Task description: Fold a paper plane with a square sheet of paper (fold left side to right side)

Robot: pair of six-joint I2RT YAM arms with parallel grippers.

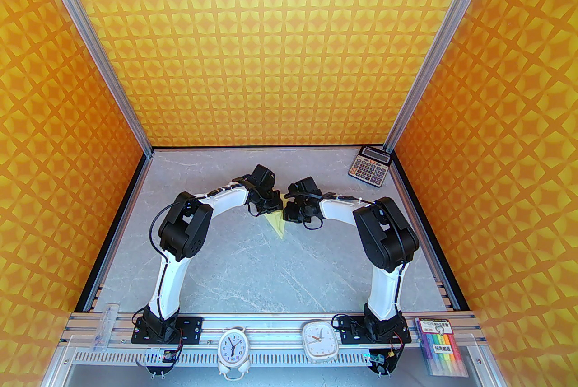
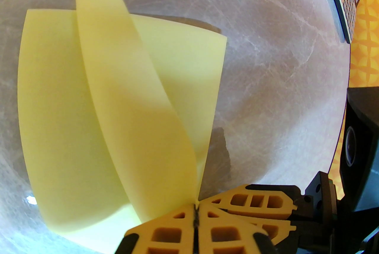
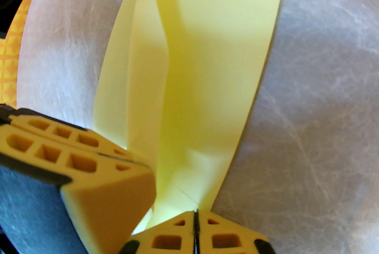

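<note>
Of the two grippers, only the left gripper (image 2: 195, 211) clamps its fingers on a raised end of the pale yellow, partly folded square sheet of paper (image 2: 59, 98), well left of the grey plastic calculator (image 1: 369, 166). Best to move rightward, aligning edges before creasing.

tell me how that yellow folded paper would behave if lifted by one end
Probably floppy: the raised flap of the folded paper bows in a curve from the left hand. Likely very light, so a nudge could slide it across the smooth table. Its layers stand apart, so they may spring open.
</note>
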